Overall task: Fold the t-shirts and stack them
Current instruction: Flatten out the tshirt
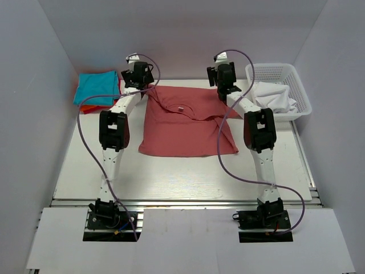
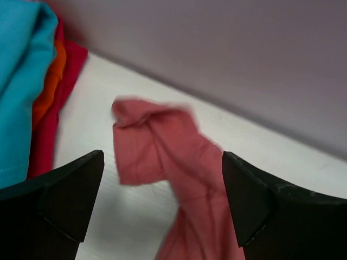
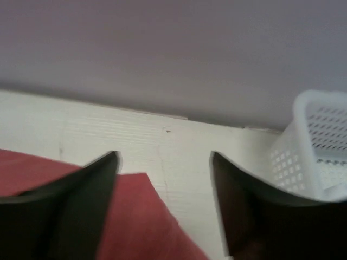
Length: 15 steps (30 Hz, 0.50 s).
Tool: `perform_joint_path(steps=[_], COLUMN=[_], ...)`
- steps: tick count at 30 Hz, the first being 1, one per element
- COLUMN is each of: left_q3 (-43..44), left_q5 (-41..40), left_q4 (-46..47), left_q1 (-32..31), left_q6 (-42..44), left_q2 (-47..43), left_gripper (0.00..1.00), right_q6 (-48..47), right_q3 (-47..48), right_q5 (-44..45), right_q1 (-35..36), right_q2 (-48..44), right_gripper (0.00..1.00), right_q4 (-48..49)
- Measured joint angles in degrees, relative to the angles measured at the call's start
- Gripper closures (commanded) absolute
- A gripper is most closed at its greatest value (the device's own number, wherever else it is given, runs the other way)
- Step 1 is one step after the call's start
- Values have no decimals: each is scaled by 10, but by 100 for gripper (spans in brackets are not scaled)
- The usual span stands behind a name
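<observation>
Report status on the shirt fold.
Left gripper open over a sleeve, right gripper open at far corner. Salmon shirt spread out, unstacked. Right arm's cable crosses above it.

The salmon-red t-shirt (image 1: 185, 123) is covering the middle of the worktop (image 1: 171, 177), leaving bare strips running along its near, left and right sides. The folded stack (image 1: 96, 91) is blocking the far-left corner beside the left end effector (image 2: 162, 154). The white basket (image 1: 279, 91) is crowding the far-right corner beside the right end effector (image 3: 164, 154). The back wall (image 1: 182, 34) is closing off everything beyond.
</observation>
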Motion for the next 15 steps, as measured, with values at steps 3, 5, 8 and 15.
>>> perform_joint_path(steps=[3,5,8,15], left_q3=[-1,-50,-125,-245], left_q5=[38,56,76,147], left_q4=[-20,-13,-11,-41], left_q1=[12,18,19,1], left_q6=[0,0,3,13], left_q2=[10,-16,-70,-226], left_gripper=[0,0,0,0], right_q6=[-6,-5,7,76], right_q3=[35,13,-59,-216], right_q5=[5,2,-7,-70], right_q1=[-9,-12,-10,3], right_q2=[22,4,-58,-244], right_gripper=[10,10,10,10], right_q4=[-41,-47,-71,-126])
